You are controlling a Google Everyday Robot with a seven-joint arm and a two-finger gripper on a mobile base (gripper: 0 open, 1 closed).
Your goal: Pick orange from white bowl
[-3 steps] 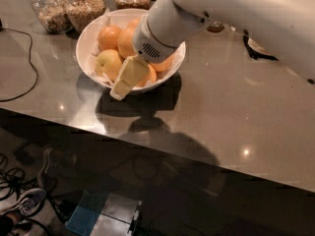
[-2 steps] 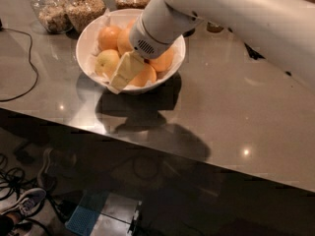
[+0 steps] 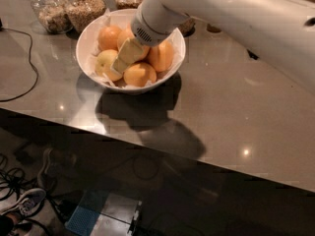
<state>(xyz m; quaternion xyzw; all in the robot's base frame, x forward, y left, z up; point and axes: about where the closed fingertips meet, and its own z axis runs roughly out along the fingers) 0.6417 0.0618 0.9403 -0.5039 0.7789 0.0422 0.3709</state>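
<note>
The hand (image 3: 123, 58) slants into the wide glossy white bowl (image 3: 82, 58) to reach the round deep-orange fruit (image 3: 161, 56) beside it; whether it grips anything, I cannot tell.

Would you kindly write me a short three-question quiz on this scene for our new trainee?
1. True or false: the gripper is over the fruit in the white bowl.
2. What stands behind the bowl? A glass jars; B mugs; C bottles.
3. What trails across the counter at the picture's left edge?
Key: 1 true; 2 A; 3 a black cable.
</note>
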